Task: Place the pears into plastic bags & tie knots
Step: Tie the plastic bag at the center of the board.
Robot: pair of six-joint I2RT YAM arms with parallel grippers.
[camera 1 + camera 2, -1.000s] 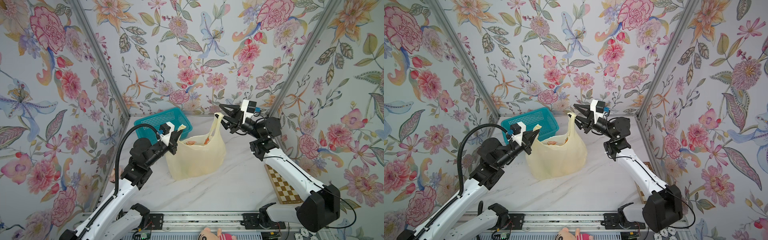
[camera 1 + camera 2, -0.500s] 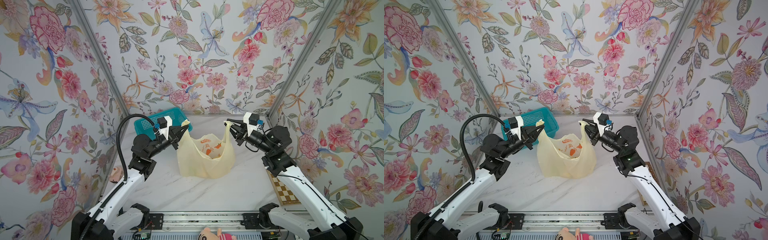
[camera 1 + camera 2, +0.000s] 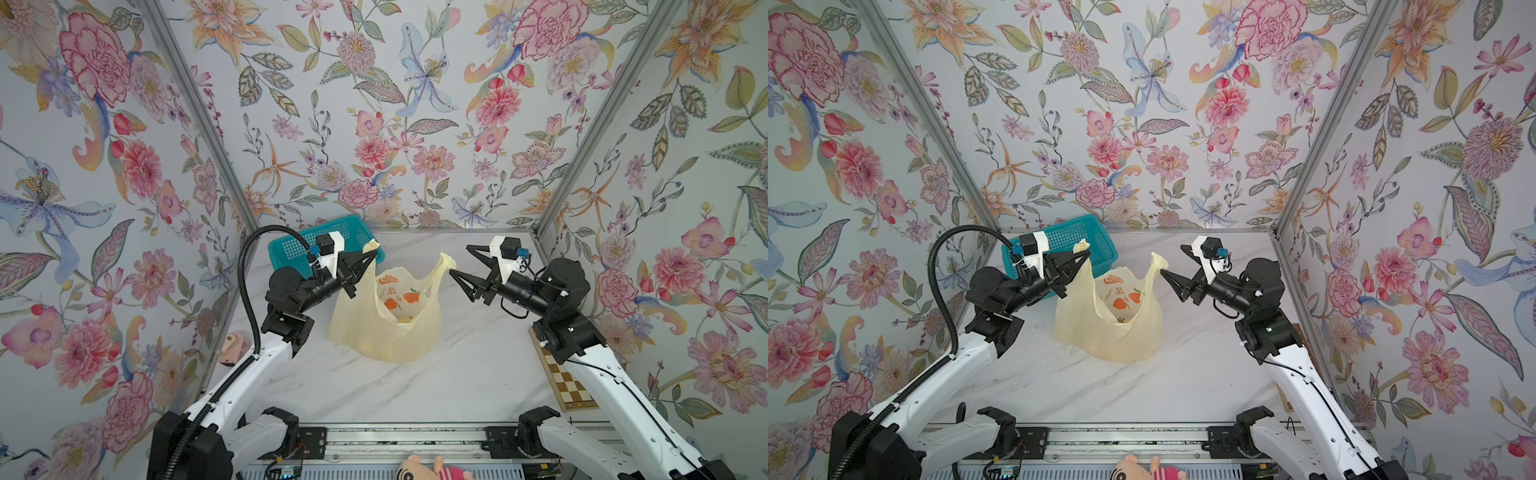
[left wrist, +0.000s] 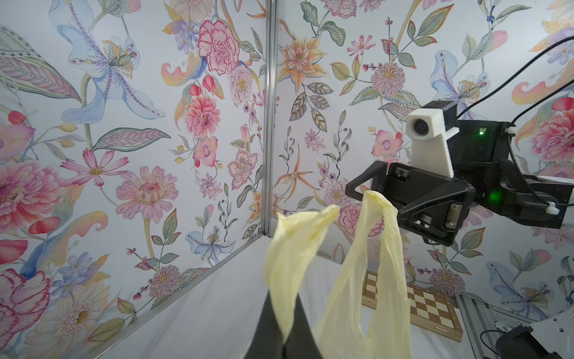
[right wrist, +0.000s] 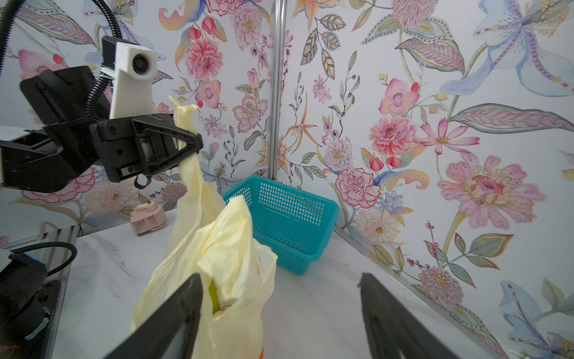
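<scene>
While my left gripper [image 3: 368, 257] clamps one handle [image 3: 371, 247] of the plastic bag [image 3: 395, 336] between closed jaws, my right gripper [image 3: 459, 259] stands wide open just beside the other handle [image 3: 444, 262], holding nothing. The bag sits in the middle of the table [image 3: 415, 390], long axis upright, mouth gaping upward (handles splayed toward each arm). The teal basket [image 3: 291, 249] is close behind on my left, and there is bare marble in front.
</scene>
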